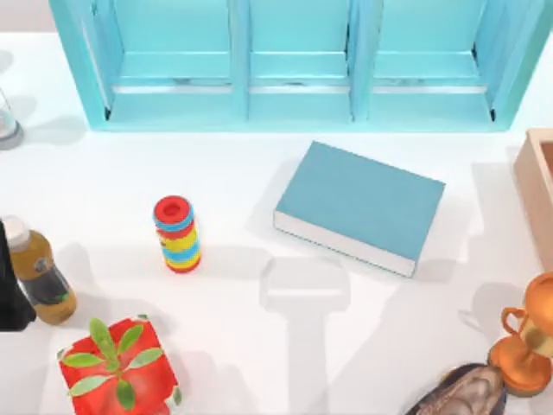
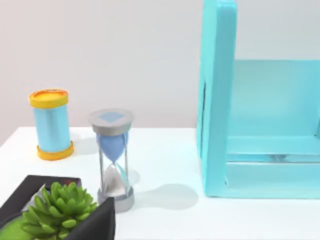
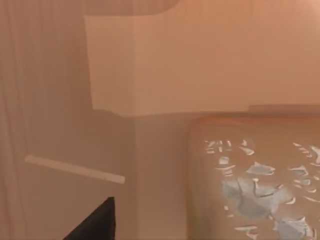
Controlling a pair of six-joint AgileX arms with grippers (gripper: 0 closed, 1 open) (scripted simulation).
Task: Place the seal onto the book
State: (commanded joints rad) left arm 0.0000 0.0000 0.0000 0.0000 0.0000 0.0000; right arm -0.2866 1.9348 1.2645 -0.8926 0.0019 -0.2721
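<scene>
The book (image 1: 360,206), a thick teal-blue hardcover with pale page edges, lies flat right of the table's middle in the top view. In the right wrist view a tan-brown block face with a pale flecked mark, the seal (image 3: 255,185), sits very close to the camera against tan wooden walls. A dark part of my right gripper (image 3: 95,222) shows beside it; whether it touches the seal cannot be told. My left arm (image 1: 10,285) is parked at the table's left edge.
A turquoise shelf unit (image 1: 302,95) spans the back. A wooden box (image 1: 537,186) stands at the right edge. A copper trophy (image 1: 527,341) and a dark glossy oval (image 1: 462,393) are front right. A striped cylinder (image 1: 177,233), a bottle (image 1: 39,272), a red plant pot (image 1: 117,367) and an hourglass (image 2: 114,160) stand on the left.
</scene>
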